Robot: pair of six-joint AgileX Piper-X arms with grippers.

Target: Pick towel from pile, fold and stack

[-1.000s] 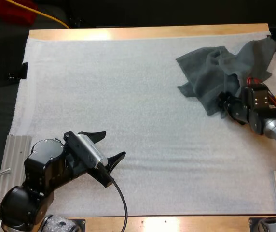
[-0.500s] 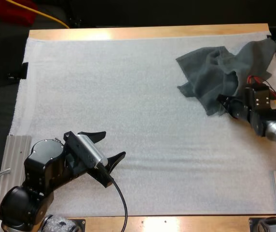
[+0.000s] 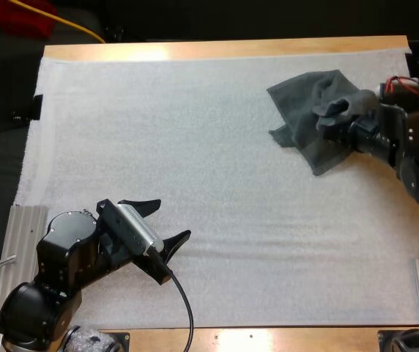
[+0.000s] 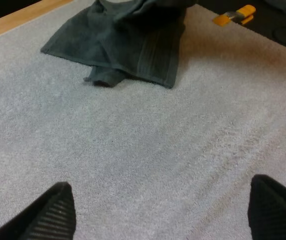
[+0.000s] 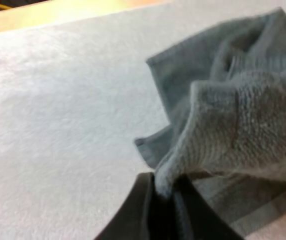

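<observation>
- Right fingers are pinched tight on a bunched fold of the dark grey-green towel, pressing it from both sides.
- The right gripper sits at the right side of the towel, far right on the white mat, and the pinched fold rises above the rest of the cloth.
- The rest of the towel lies crumpled on the mat, one corner spread toward the left.
- Left fingers stand wide apart, nothing between them.
- The left gripper is over bare mat at the near left, well apart from the towel.
- The wooden table shows along the mat's far edge.
</observation>
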